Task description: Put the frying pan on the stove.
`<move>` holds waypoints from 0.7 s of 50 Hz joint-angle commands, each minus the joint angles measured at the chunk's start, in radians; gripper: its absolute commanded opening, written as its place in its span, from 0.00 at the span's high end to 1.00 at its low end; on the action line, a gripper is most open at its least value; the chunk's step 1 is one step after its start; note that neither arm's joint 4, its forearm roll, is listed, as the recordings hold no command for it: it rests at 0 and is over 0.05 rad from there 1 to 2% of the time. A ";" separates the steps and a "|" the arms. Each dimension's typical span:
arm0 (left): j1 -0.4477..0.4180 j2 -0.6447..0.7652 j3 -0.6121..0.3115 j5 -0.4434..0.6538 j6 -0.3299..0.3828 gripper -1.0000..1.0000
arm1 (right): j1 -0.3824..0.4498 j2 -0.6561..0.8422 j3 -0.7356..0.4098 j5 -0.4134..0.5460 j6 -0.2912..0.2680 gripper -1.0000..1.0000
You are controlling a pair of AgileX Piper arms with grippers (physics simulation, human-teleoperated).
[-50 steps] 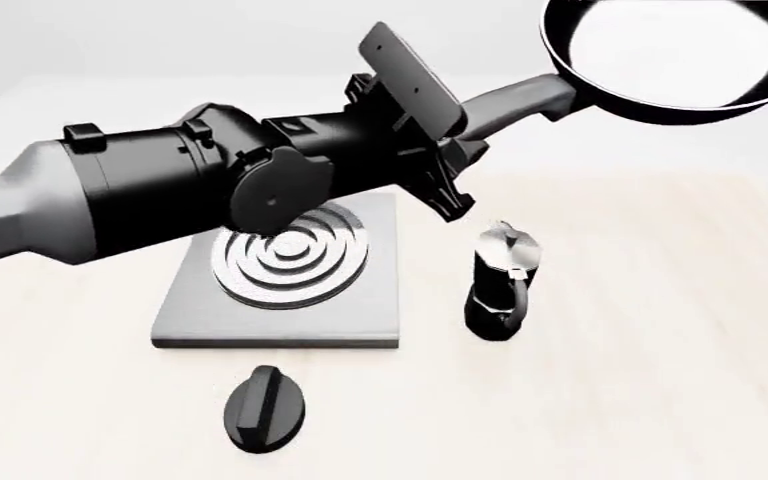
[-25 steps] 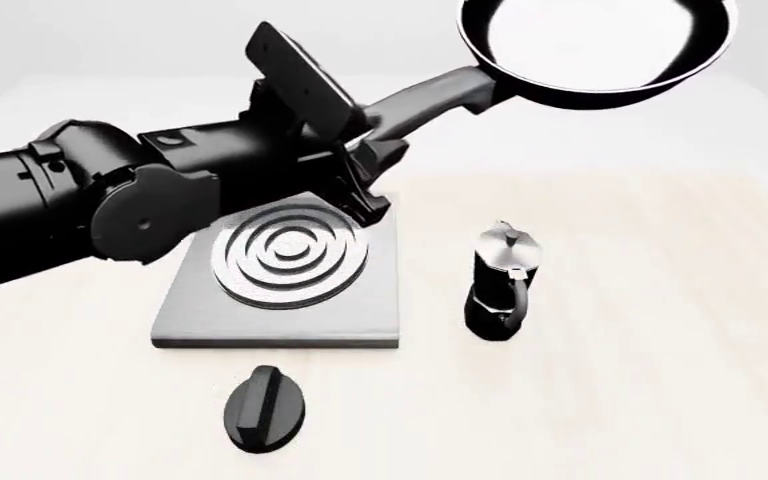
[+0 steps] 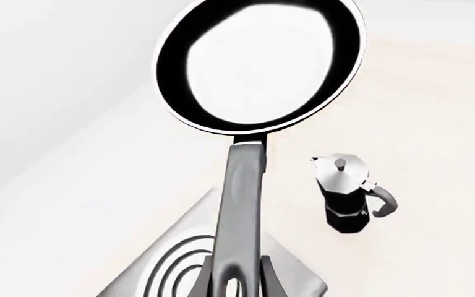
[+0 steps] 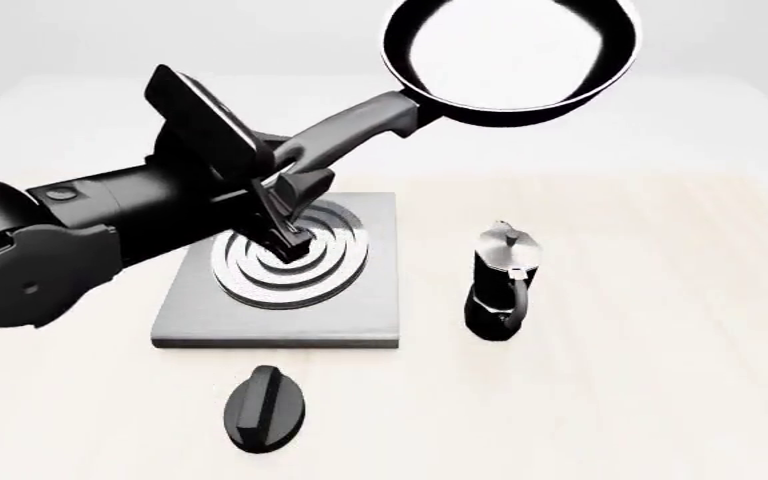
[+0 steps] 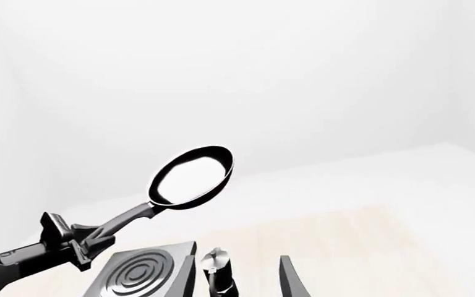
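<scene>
One tool [image 4: 284, 175] gripping frying pan [image 4: 511, 60] aloft

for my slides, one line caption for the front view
Left gripper holds round black frying pan aloft by its handle, beyond the grey square stove.

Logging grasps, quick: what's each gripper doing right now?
Left gripper: shut on the frying pan handle, pan held aloft.
Right gripper: open, with nothing between its fingers.

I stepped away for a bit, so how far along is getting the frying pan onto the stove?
Done: the left tool has the frying pan by its handle, lifted off the table. In hand: the pan hangs high in the air, beyond the stove and the moka pot. Left: bring it over the rings, lower it, release.
</scene>
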 commanded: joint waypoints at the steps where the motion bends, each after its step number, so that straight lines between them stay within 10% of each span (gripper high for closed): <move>1: 0.037 -0.120 0.072 -0.007 -0.015 1.00 | -0.013 0.000 0.013 0.000 -0.012 0.00; 35: 0.139 -0.489 0.297 0.173 -0.011 1.00 | -0.008 0.000 0.009 0.000 -0.022 0.00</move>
